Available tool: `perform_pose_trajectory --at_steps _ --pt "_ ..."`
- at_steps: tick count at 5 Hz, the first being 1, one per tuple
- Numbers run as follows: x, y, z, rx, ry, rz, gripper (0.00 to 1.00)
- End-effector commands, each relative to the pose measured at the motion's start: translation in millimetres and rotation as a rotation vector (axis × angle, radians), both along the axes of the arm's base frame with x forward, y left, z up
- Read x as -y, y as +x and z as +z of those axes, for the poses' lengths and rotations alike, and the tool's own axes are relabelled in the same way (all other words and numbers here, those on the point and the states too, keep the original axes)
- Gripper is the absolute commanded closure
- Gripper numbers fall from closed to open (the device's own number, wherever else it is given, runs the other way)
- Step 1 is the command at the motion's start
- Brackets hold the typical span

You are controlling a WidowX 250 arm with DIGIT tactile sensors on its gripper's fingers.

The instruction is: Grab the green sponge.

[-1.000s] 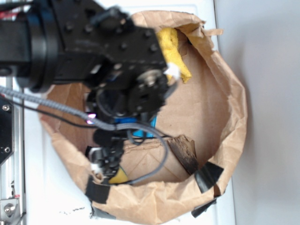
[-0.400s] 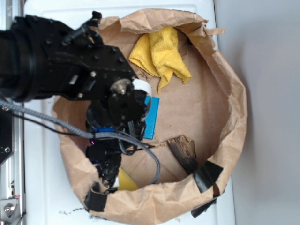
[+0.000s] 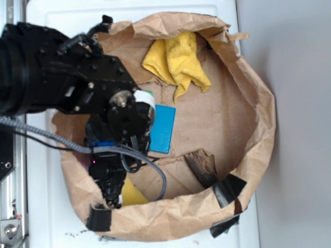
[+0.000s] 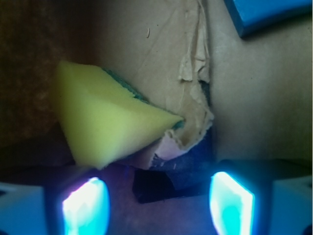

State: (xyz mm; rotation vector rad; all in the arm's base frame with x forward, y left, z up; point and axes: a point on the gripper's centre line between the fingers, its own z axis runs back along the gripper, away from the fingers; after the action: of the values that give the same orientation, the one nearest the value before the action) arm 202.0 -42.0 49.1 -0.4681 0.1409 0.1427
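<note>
1. Yellow-foam green sponge (image 4: 105, 125) lying tilted at 10 o'clock of wrist view, propped vs paper bag (image 3: 258, 129) wall.
2. Gripper (image 4: 157, 203) gaping wide, holding nothing.
3. Risking snagging torn paper flap (image 4: 195, 117), or nudging sponge away w/ off-centre closing.

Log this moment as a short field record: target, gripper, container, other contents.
target: green sponge, yellow foam with a thin green layer, lying on the bag floor by the near wall
gripper: gripper open, fingers apart, sponge ahead toward one finger, not gripped
container: brown paper bag, rolled open, black tape on its rim
other contents: yellow cloth at the far side; blue block flat in the middle
</note>
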Motion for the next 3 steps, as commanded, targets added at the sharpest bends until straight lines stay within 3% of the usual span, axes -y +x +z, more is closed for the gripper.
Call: perform_pose_trajectory --at_steps 1,2,3 --pt "3.8 7.4 9.6 0.065 0.009 0.011 1.00" --pt "3.8 7.4 9.6 0.065 0.009 0.011 0.00" --pt "3.8 7.4 9.6 0.065 0.009 0.011 0.00"
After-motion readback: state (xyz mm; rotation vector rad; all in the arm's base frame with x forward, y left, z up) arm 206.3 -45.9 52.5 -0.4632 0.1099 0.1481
